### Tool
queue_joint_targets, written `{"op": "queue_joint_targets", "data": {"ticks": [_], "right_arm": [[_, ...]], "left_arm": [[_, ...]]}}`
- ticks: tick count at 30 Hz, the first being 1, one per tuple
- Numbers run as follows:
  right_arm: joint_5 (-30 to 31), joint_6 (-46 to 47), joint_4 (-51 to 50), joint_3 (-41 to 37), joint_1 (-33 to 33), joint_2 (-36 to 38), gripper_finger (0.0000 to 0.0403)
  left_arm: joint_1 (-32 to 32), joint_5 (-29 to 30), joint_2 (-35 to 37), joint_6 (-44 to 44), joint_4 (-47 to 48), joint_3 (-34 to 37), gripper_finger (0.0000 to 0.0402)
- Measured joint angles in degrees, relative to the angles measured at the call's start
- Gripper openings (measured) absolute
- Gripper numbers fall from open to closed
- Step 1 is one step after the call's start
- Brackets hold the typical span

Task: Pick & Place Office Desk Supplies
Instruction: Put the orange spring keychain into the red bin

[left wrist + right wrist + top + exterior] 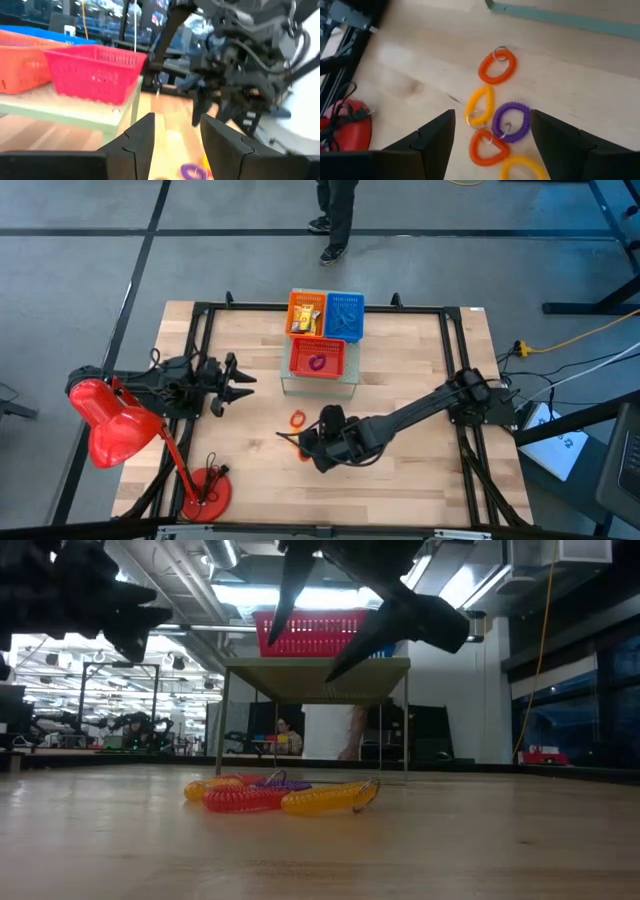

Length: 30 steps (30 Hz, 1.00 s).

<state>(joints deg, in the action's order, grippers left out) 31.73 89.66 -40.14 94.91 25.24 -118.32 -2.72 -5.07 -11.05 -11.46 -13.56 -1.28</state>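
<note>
Five ribbed coil loops (494, 116) on grained wood; right gripper (490, 145) spread wide, empty; left gripper (176, 140) parted, empty

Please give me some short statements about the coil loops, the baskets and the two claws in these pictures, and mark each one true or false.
1. The right claw is open above the coil loops. True.
2. The purple loop is held in the right claw. False: it lies on the table, and no finger touches it.
3. The red basket stands on a raised stand. True.
4. The orange basket is empty. False: it holds yellow items.
5. The left claw is shut on an orange loop. False: it is open, holds nothing and hangs apart from the loops.
</note>
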Motion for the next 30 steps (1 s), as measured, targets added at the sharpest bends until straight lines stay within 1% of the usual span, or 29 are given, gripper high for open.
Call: {"op": "queue_joint_targets", "data": {"ticks": [7,11,14,17,21,24,28,30], "right_arm": [[0.0,-1.6,0.0,0.0,-1.1,-0.1,0.0259],[-4.8,-4.3,-0.9,0.0,-4.5,-1.9,0.0259],[-7.9,-7.1,-0.2,0.0,-6.8,-4.2,0.0259],[-10.6,-8.9,0.2,0.0,-8.2,-6.3,0.0259],[-9.9,-9.1,0.5,0.0,-9.0,-8.0,0.0259],[-7.6,-9.1,1.5,0.0,-9.4,-8.7,0.0259],[-7.2,-10.1,4.3,0.0,-10.3,-8.9,0.0259],[-5.9,-10.2,5.3,0.0,-10.6,-9.3,0.0258]], "left_arm": [[0.0,-2.7,0.0,6.6,5.7,0.0,0.0152],[0.0,-3.3,0.1,9.5,7.1,0.0,0.0150],[0.0,-1.3,0.1,10.6,10.8,0.0,0.0150],[0.0,1.6,-0.2,8.0,13.2,0.0,0.0150],[0.0,3.2,-0.8,6.7,13.0,0.0,0.0150],[0.0,3.2,-0.8,6.7,12.6,0.0,0.0150],[0.0,3.1,-0.8,6.7,12.4,0.0,0.0150],[0.0,3.0,-0.8,6.7,12.4,0.0,0.0150]]}}
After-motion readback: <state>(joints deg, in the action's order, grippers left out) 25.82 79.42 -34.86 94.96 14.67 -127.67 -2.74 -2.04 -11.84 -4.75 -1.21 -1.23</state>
